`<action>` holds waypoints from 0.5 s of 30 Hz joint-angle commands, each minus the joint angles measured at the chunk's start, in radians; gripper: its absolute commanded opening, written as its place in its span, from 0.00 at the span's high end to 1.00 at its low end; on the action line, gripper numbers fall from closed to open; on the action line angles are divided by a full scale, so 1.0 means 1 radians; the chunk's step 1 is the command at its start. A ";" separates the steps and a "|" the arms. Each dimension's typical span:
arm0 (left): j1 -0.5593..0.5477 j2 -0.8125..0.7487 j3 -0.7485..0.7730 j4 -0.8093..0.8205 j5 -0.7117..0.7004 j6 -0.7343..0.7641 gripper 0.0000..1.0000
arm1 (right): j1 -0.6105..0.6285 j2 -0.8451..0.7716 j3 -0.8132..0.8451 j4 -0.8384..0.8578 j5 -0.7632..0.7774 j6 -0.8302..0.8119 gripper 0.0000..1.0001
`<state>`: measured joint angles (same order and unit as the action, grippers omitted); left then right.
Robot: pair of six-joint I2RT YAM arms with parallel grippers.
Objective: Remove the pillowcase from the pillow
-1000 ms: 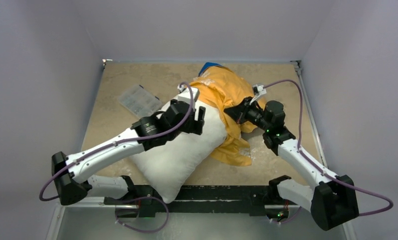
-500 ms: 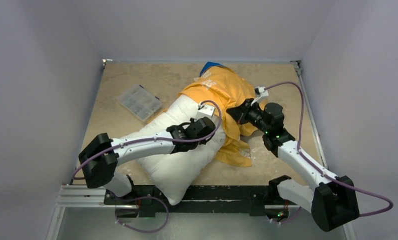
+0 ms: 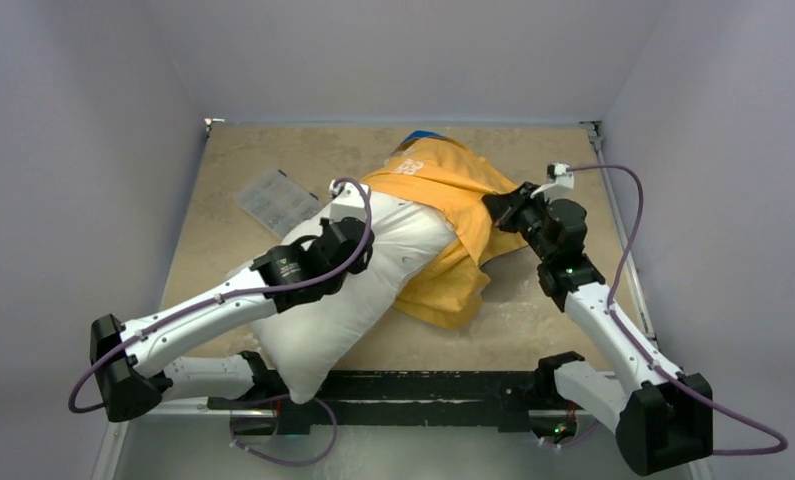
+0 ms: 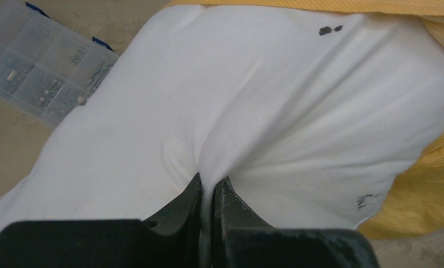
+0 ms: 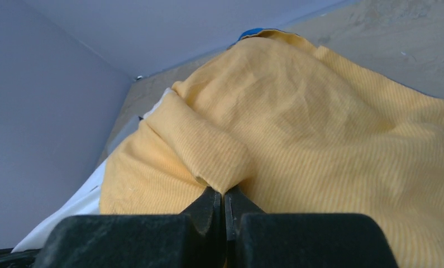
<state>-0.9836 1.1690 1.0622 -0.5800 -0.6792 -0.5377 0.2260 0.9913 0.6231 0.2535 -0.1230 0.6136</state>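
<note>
Across the bench [image 3: 223,170], the pillow [image 3: 398,245] lies half out of the pillowcase [image 3: 448,185].
Its long axis runs diagonally: the bare white end overhangs the near edge left of centre, and the covered end points toward the far edge. Orange-yellow fabric caps that far end and trails down the right side. The left gripper [image 4: 211,192] pinches a fold of the pillow, and the right gripper [image 5: 224,195] clamps a ridge of the pillowcase. A clear compartment box [image 3: 278,200] sits toward the far-left corner.
</note>
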 commanded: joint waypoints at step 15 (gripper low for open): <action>0.053 -0.112 -0.061 -0.073 -0.003 0.069 1.00 | -0.045 -0.008 0.284 -0.081 -0.103 -0.199 0.17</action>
<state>-0.9463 1.0897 1.0252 -0.6598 -0.6846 -0.5030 0.1818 0.9417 0.7979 0.2077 -0.1497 0.5209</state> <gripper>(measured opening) 0.041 0.788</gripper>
